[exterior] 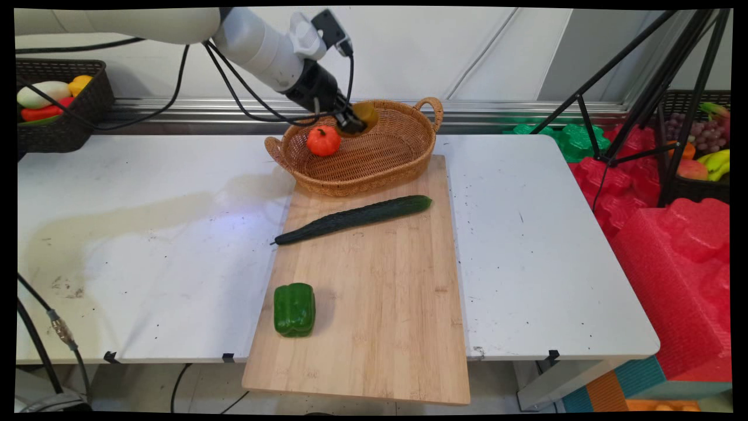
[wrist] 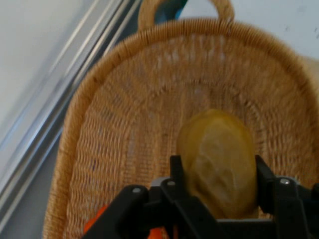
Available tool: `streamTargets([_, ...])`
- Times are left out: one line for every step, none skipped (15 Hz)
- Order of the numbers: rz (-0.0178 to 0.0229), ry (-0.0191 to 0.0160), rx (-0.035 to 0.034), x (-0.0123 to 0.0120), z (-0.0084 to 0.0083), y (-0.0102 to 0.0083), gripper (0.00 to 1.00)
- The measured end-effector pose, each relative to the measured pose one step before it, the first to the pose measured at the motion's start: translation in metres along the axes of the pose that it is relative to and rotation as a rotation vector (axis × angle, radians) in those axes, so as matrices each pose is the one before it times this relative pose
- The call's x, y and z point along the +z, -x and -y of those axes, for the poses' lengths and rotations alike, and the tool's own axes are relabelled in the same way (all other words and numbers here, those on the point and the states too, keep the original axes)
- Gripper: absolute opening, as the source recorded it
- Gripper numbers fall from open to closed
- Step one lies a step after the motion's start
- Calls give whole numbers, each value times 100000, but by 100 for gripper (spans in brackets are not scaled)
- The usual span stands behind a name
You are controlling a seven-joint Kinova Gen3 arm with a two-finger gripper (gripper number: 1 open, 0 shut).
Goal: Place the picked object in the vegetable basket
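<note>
Near edge: green bell pepper (exterior: 294, 309) upright on wooden cutting board (exterior: 374, 304), overhanging white counter (exterior: 146, 245). Mid board: cucumber (exterior: 354, 218) lying diagonal. Far end: wicker basket (exterior: 403, 153) on board, small orange pumpkin (exterior: 324, 140) inside at left. Jaws (exterior: 357, 120) closed on a yellowish potato-like item (wrist: 219, 162), held above basket interior, not touching the weave. Risks, as judgement: smooth rounded item could slip from pinch; if dropped, could roll into pumpkin or bounce off rim; hanging cables could snag basket handle.

No readable text, label, brand or number anywhere
</note>
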Motion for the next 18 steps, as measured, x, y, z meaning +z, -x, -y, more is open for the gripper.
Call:
streamTargets([1693,474,258,544,233,419,0])
streamTargets([1081,351,179,340,134,275,0])
streamTargets([1448,562,316,483,165,373,0])
streamTargets([1912,731,414,615,207,530,0])
streamTargets([948,442,205,323,82,239,0])
streamTargets([1085,520,132,324,64,302,0])
streamTargets([804,420,26,216,44,251,0])
streamTargets([745,412,78,201,23,219,0])
streamTargets([701,404,134,179,11,221,0])
streamTargets([664,424,147,164,-5,203,0])
streamTargets([480,298,143,116,-9,143,0])
streamTargets([443,257,112,99,-4,136,0])
streamTargets([516,332,210,127,-4,161,0])
streamTargets([397,297,197,90,-11,137,0])
streamTargets([317,220,275,41,-6,144,100])
streamTargets([118,185,381,4,-14,95,100])
streamTargets([-5,112,332,-49,-9,68,100])
streamTargets([-124,147,494,-107,-18,73,100])
